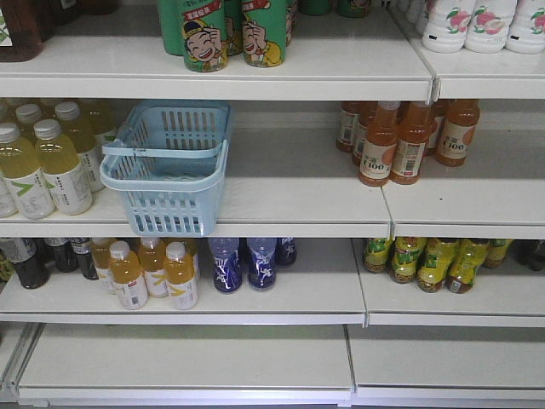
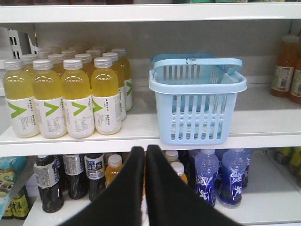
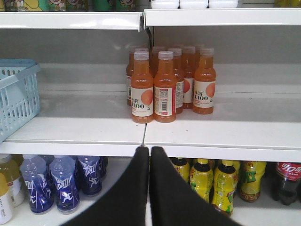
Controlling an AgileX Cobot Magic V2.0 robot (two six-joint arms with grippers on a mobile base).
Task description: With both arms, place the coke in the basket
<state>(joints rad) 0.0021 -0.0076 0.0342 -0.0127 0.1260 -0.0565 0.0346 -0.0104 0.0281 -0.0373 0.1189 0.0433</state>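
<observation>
The light blue basket [image 1: 174, 200] stands on the middle shelf, overhanging its front edge, with its handles resting on the rim. It shows in the left wrist view [image 2: 195, 115] and at the left edge of the right wrist view [image 3: 16, 101]. The coke [image 3: 288, 181], a dark bottle with a red label, stands on the lower shelf at the far right, its cap hidden by the shelf edge. My left gripper [image 2: 145, 149] is shut and empty, below and left of the basket. My right gripper [image 3: 149, 150] is shut and empty, well left of the coke. Neither arm shows in the front view.
Yellow drink bottles [image 2: 77, 94] stand left of the basket. Orange bottles [image 3: 164, 84] stand on the middle shelf to the right. Blue bottles [image 2: 221, 176], dark tea bottles [image 2: 49, 181] and yellow-green bottles [image 3: 214, 181] fill the lower shelf. Green cans [image 1: 204, 34] stand above.
</observation>
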